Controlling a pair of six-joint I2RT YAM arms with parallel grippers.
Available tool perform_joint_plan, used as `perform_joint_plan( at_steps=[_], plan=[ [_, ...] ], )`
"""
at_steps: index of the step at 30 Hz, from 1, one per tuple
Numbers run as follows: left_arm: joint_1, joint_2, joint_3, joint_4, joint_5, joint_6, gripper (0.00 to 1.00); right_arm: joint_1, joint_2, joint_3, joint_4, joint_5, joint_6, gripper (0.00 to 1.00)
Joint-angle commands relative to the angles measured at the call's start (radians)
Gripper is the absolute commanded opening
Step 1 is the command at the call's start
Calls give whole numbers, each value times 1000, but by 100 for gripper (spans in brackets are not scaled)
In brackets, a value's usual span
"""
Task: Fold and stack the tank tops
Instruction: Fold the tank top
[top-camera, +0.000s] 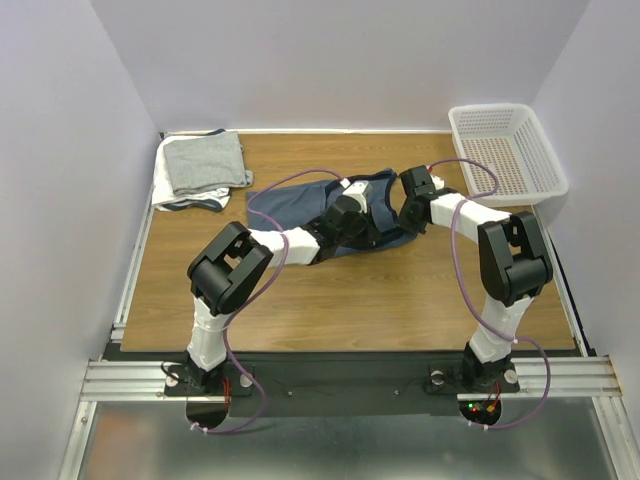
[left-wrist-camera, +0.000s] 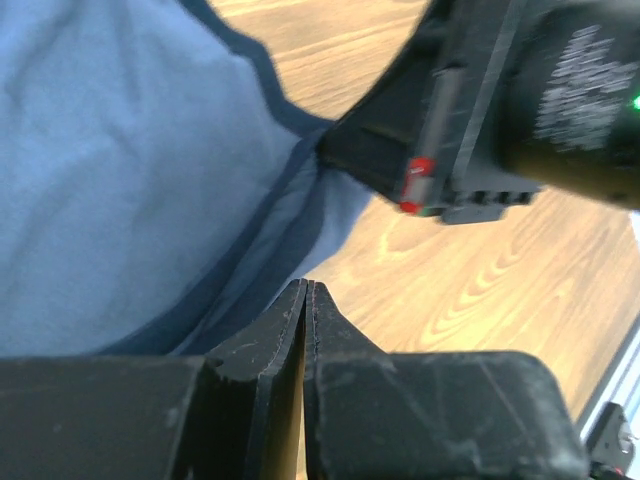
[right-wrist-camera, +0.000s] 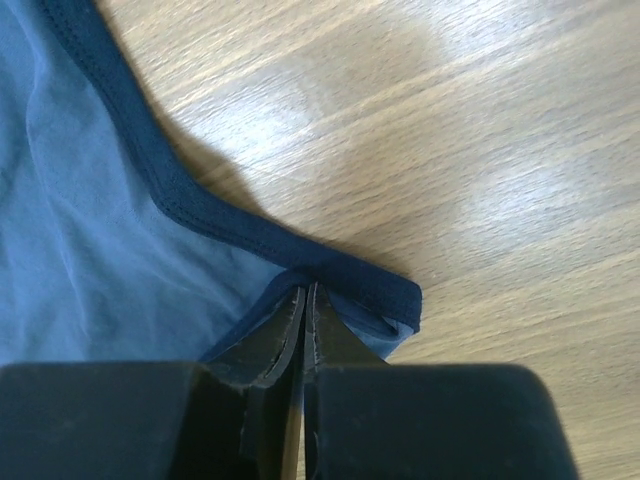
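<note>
1. Roughly at the middle of the brown wood-grain table (top-camera: 360, 295) lies the slate-blue cloth tank top with darker navy trim (top-camera: 290, 205). It is spread loosely and rumpled, and both arms reach over its right part.
2. On the left arm, the black left claw (left-wrist-camera: 305, 290) has its two fingers pressed together. A fold of the blue cloth with its navy edge runs down behind the tips, and no cloth looks pinched there.
3. On the right arm, the black right claw (right-wrist-camera: 305, 290) is closed too, clamped on a corner of the same top where the navy trim bends. Bare wood shows just beyond that corner.
4. Both claws sit near each other over the garment.
5. At the far left corner of the table, a folded light grey tank top (top-camera: 205, 160) rests on a white folded garment (top-camera: 175, 195). This small pile is right beside the blue top.
6. At the far right corner stands a white perforated plastic basket (top-camera: 505, 145), apart from all the garments.
</note>
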Motion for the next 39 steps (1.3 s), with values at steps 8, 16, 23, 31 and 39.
perform_joint_plan(
  at_steps=[8,16,23,31,39],
  plan=[
    [-3,98,58,19,-36,15,14,-34,21,14,18,-3,5,18],
    [-18,155,157,-118,-169,-80,14,-55,2,29,16,5,-4,38],
    [-21,152,256,-140,-132,-80,21,-55,-57,63,18,3,-21,61],
    [17,23,265,-96,-60,-68,38,-55,-113,79,18,-22,-39,71],
    [172,-166,113,-146,-111,-161,38,-36,-180,84,18,-34,-88,73]
  ],
)
